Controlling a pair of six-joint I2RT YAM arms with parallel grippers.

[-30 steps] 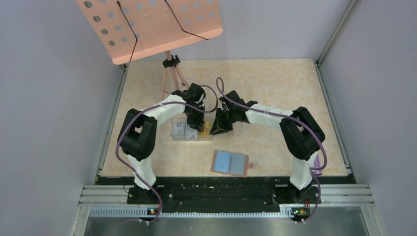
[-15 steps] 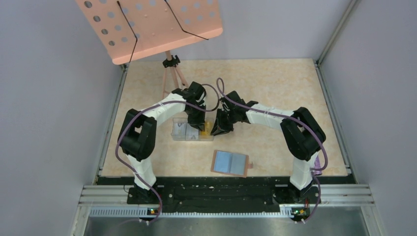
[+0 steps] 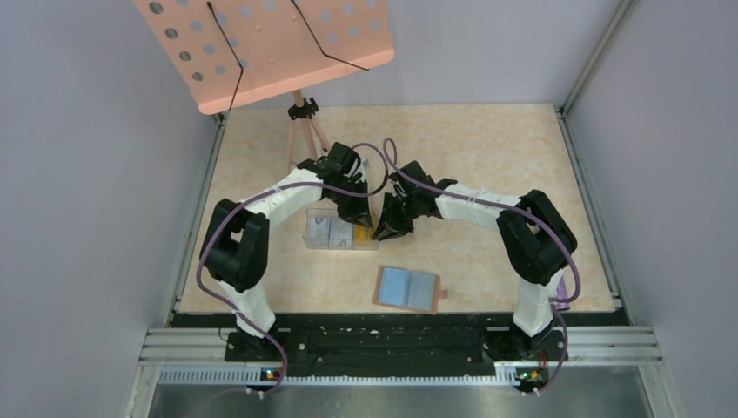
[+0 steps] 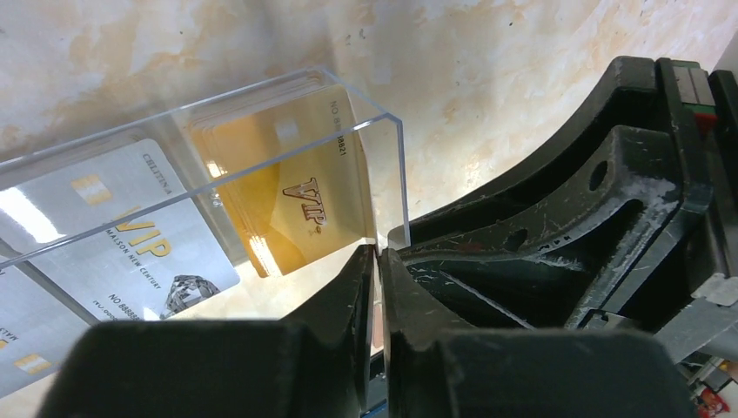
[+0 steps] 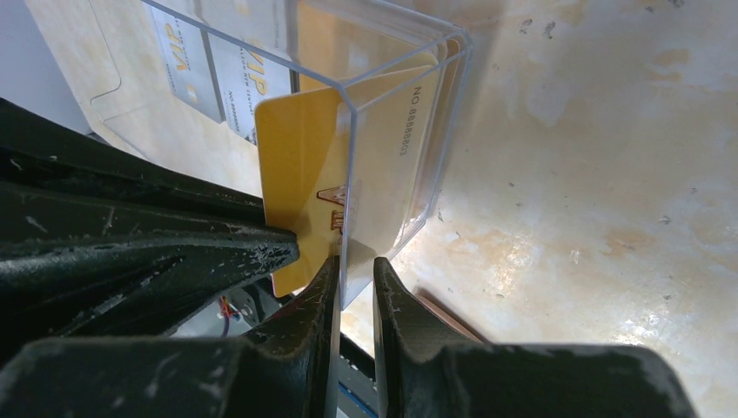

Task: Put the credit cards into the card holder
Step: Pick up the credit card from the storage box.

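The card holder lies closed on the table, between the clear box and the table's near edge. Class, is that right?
Not quite. The card holder lies open, bluish inner faces up, as the top external view shows. It does lie on the table, between the clear box and the table's near edge.

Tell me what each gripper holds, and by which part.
Left gripper pinches a yellow VIP card by its lower corner; right gripper pinches the clear plastic box by its end wall.

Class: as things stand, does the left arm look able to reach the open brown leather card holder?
Probably yes: the card holder lies open with nothing over it, near the left gripper, which pinches a yellow plastic card.
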